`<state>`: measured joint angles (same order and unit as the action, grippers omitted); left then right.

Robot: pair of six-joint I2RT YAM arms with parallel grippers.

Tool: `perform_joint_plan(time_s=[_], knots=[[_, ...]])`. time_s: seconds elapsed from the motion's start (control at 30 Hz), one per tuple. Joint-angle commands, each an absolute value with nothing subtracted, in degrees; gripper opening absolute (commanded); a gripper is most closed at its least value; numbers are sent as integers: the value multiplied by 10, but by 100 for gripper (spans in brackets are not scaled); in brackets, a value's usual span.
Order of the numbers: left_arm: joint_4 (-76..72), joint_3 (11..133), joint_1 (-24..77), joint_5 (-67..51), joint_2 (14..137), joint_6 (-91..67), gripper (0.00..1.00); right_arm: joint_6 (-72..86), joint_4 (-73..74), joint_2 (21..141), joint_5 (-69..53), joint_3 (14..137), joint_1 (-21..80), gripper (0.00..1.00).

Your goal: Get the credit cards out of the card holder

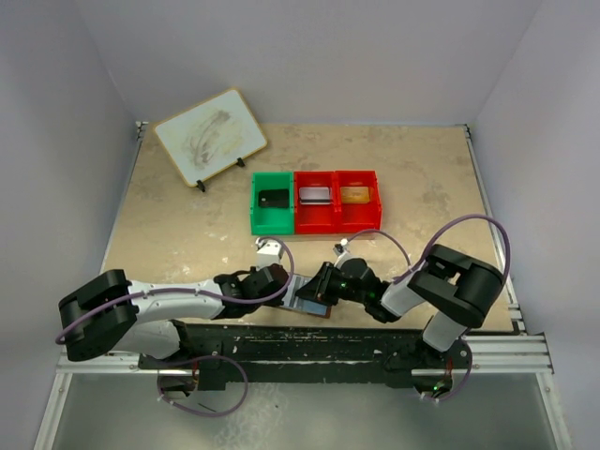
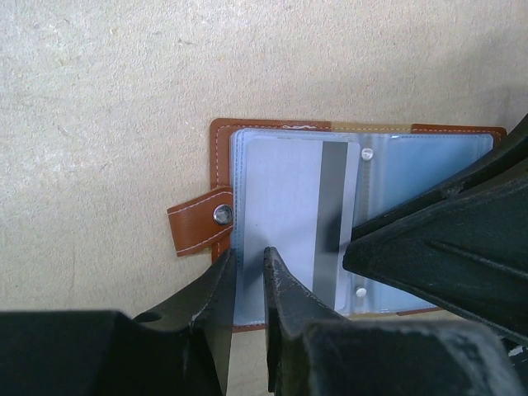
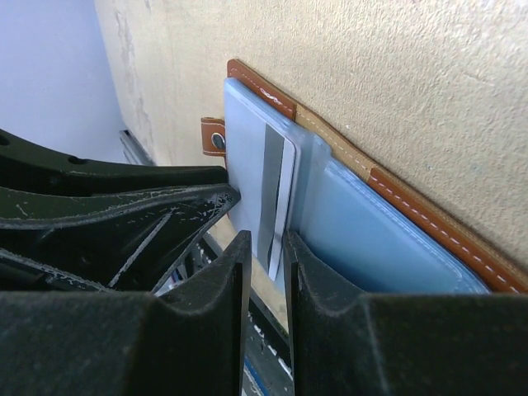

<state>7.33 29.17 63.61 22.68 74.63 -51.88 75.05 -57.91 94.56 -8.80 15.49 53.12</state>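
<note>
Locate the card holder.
Top view: the card holder lies open at the near edge of the table, between the left gripper and right gripper, in front of the left red bin.

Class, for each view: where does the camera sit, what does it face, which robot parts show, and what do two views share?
Top external: above and behind, looking down at the table; left arm and right arm show.
Left wrist: on the left arm, looking down at the card holder past the left gripper.
Right wrist: on the right arm, looking along the table past the right gripper.
Shared: both wrist views show the striped card.
</note>
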Motion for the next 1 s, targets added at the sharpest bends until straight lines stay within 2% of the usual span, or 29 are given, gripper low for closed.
perform_joint_plan(time_s=[0.0, 0.5, 0.6, 0.73, 0.8, 0.9, 0.97], knots=[[39, 283, 648, 192, 753, -537, 15, 744, -624, 961, -110, 182, 535, 25], [43, 279, 654, 195, 739, -541, 11, 784, -741, 982, -119, 174, 535, 20], [44, 278, 654, 192, 733, -539, 9, 787, -677, 978, -87, 178, 535, 19], [33, 280, 658, 166, 730, -516, 7, 769, -462, 954, -25, 224, 540, 24], [35, 284, 663, 164, 730, -510, 7, 767, -402, 945, -1, 239, 546, 27], [35, 285, 664, 163, 733, -506, 7, 765, -366, 940, 20, 246, 549, 29], [34, 288, 665, 158, 740, -500, 7, 762, -408, 946, 9, 234, 549, 28]])
